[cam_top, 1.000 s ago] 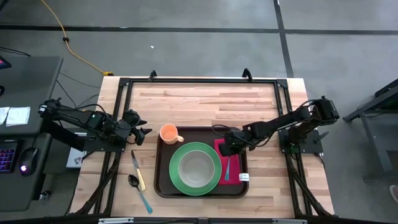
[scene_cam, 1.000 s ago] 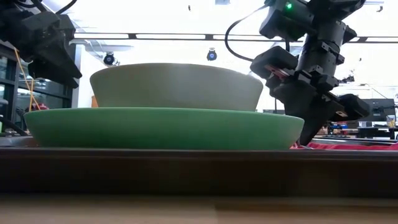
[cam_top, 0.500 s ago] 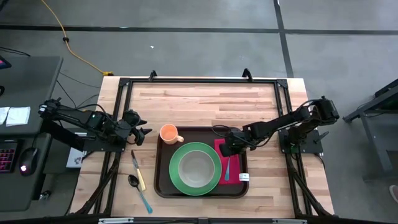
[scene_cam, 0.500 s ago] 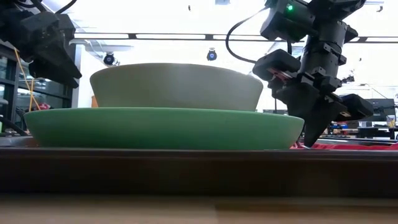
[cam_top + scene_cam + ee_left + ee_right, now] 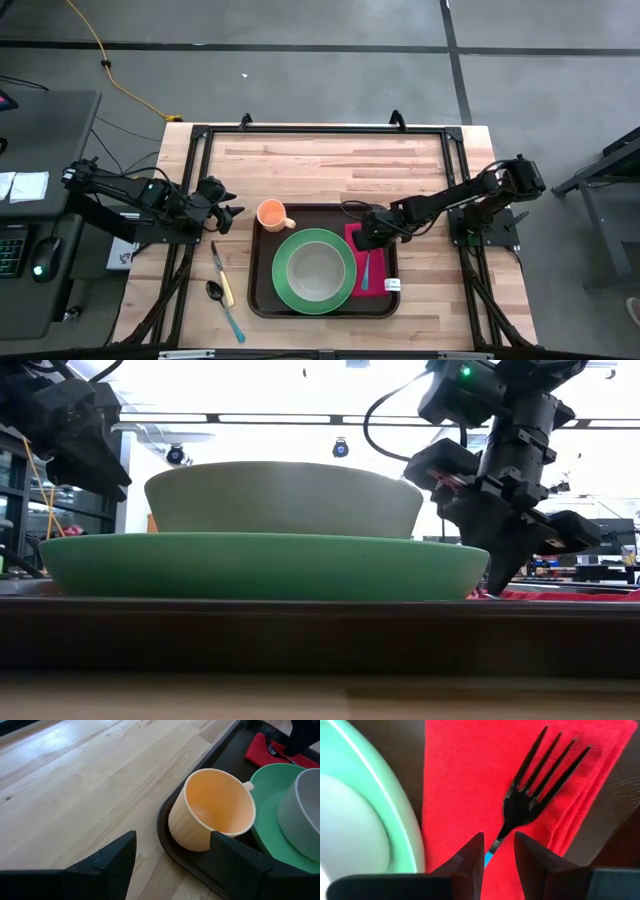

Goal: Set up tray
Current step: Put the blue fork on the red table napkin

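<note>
The dark brown tray (image 5: 262, 290) lies mid-table. It holds a green plate (image 5: 284, 285) with a pale bowl (image 5: 314, 268), an orange cup (image 5: 271, 214) in its far left corner, and a red napkin (image 5: 356, 237). A fork (image 5: 530, 795) with a blue handle lies on the napkin. My right gripper (image 5: 499, 851) points down over the napkin's far end. It is narrowly open, with one finger on each side of the fork's neck. My left gripper (image 5: 228, 215) stands wide open just left of the cup (image 5: 215, 815), apart from it. My right gripper comes from above with its fingers (image 5: 470, 855) across the fork's neck (image 5: 495, 847), which lies flat on the napkin. The gap is wider than the neck. Whether a finger touches the fork or the napkin, I cannot tell.
A knife with a yellow handle (image 5: 222, 275) and a spoon with a blue handle (image 5: 225, 305) lie on the bare wood left of the tray. A small white tag (image 5: 392, 284) sits in the tray's near right corner. The table's far half is bare wood.
</note>
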